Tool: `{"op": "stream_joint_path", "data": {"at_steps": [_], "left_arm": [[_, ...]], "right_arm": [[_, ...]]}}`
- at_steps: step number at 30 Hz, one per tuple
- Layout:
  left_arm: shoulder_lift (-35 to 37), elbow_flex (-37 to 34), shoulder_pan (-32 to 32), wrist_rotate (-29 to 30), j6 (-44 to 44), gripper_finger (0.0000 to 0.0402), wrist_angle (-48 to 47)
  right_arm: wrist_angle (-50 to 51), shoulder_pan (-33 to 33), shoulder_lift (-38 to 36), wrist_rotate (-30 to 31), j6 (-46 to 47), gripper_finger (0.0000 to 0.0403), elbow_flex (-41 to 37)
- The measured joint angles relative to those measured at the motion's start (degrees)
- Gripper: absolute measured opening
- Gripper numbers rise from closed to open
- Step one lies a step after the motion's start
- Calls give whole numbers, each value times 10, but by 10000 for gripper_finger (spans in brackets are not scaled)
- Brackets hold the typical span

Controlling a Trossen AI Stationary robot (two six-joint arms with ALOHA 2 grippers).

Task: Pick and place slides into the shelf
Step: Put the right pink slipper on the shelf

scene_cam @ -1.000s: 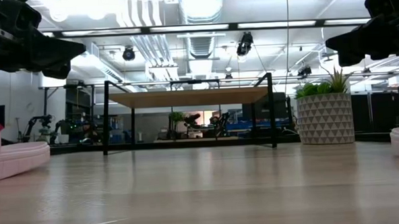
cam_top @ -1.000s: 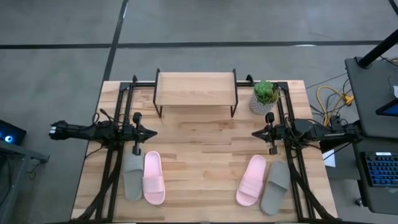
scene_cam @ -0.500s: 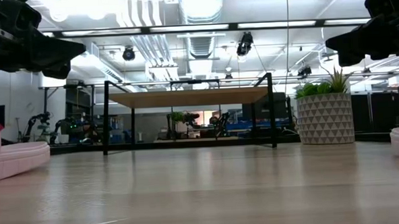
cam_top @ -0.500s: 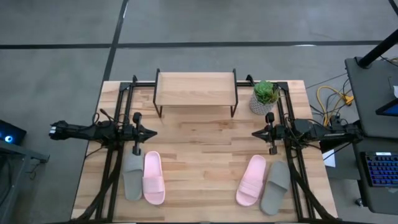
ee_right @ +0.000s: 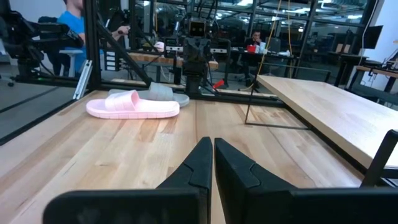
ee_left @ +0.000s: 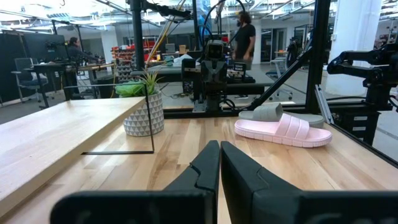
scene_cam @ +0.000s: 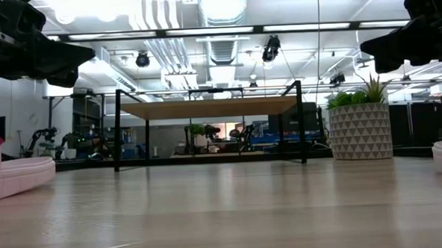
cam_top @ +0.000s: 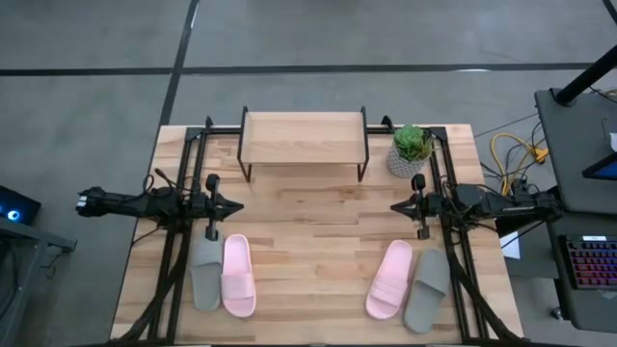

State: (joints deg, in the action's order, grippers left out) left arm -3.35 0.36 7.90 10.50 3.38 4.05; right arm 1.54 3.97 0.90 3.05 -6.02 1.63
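Observation:
Two slides lie soles down near the table's left near corner: a grey one [cam_top: 204,275] and a light pink one [cam_top: 238,275]. The other pair lies near the right near corner, pink [cam_top: 389,280] and grey [cam_top: 427,289]. The shelf [cam_top: 303,138] stands on its thin black legs at the far middle. My left gripper [cam_top: 236,204] hovers shut above the table, beyond the left pair and pointing right. My right gripper [cam_top: 393,206] hovers shut beyond the right pair, pointing left. In the left wrist view the shut fingers [ee_left: 219,152] face the right pair's pink slide [ee_left: 283,129].
A potted plant [cam_top: 410,149] in a patterned white pot stands just right of the shelf, near my right arm. Bare wooden tabletop [cam_top: 313,241] spreads between the two pairs and in front of the shelf. People and equipment show in the room beyond the table.

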Motion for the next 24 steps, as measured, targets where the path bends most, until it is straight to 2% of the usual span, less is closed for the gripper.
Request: {"op": "stream_joint_path", "data": {"at_steps": [4,10,17,20,24], "left_arm": [[0,0,0,0,0,0,0],[0,0,0,0,0,0,0],[0,0,0,2,6,0,2],[0,0,0,13,56,0,11],[0,0,0,19,75,0,32]], "right_arm": [[0,0,0,-1,7,9,0],[-6,0,0,-1,92,9,0],[-15,0,0,-1,103,9,0],[-17,0,0,0,92,9,0],[-53,0,0,0,87,9,0]]}}
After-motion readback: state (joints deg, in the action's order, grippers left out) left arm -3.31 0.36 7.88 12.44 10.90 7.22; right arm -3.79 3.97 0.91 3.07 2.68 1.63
